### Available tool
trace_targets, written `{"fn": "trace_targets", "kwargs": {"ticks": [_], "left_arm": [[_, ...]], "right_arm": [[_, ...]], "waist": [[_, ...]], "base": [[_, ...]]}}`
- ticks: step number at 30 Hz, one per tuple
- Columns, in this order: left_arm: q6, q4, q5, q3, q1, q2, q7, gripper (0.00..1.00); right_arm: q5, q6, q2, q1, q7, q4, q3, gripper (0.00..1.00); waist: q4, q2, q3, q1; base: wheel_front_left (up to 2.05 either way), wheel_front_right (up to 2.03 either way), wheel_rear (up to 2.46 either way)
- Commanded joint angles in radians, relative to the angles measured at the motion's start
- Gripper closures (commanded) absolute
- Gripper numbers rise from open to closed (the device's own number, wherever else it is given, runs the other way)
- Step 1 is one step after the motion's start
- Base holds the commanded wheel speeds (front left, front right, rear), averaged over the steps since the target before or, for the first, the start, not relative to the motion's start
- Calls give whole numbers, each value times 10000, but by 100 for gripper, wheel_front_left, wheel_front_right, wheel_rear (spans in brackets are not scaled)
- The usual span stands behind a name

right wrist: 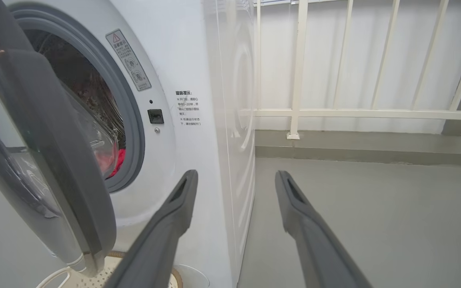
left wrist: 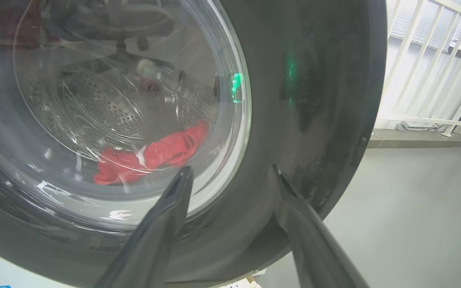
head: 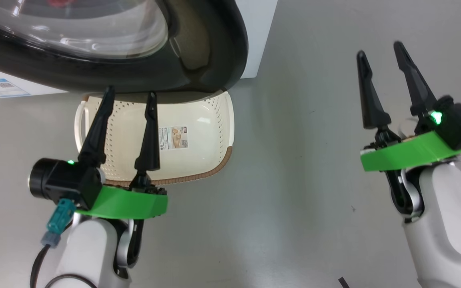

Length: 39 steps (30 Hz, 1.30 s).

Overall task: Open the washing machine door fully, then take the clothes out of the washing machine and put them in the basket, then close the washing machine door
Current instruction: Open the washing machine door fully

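1. The washing machine (right wrist: 198, 60), a white box, stands on the grey floor (head: 294, 180) in front of a white railing (right wrist: 374, 113).
2. The washing machine door (head: 214, 60) stands partly open. Its black rim is swung out from the grey ring around the opening.
3. The basket (head: 210, 128) sits on the floor below the door. In the head view its far end is hidden under the door's rim, and a paper label (head: 173, 138) shows on its bottom.
4. The clothes (left wrist: 154, 154) lie red at the bottom of the steel drum, seen through the door's glass.
5. The left claw (head: 131, 92) has its fingers apart and grips nothing. It hangs over the basket with its tips close to the door's lower rim; whether they touch it I cannot tell.
6. The right claw (head: 379, 48) also has its fingers apart and empty. It is above the floor, well to the right of the machine.
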State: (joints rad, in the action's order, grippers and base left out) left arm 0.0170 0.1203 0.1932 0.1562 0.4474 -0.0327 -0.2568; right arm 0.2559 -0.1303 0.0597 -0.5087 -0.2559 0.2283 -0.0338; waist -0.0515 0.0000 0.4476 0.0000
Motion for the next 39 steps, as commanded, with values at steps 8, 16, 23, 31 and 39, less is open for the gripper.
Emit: {"fn": "trace_targets", "kwargs": {"ticks": [8,16,23,31,39], "left_arm": [[13,-314,-29,-251,-260,-175,-49,0],[-11,-290,-62,-271,-243,-175,-49,0],[-39,-269,-102,-286,-286,-175,-49,0],[-55,-232,-79,-256,-309,-175,-49,0],[-40,-238,-81,-185,-335,-175,-49,0]], "right_arm": [[118,-4,-91,749,-58,-570,78,0],[273,-4,-93,870,-58,-553,-42,0],[259,-4,-94,888,-59,-549,-110,0],[266,-4,-94,813,-59,-306,-497,26],[1490,-4,-95,115,-59,193,-1013,100]], "waist": [[12,0,10,0],[-37,0,24,0],[-39,0,-16,0],[2,0,-91,0],[134,0,-160,0]], "base": [[0,0,0],[0,0,0],[0,0,0],[0,0,0],[0,0,0]]}}
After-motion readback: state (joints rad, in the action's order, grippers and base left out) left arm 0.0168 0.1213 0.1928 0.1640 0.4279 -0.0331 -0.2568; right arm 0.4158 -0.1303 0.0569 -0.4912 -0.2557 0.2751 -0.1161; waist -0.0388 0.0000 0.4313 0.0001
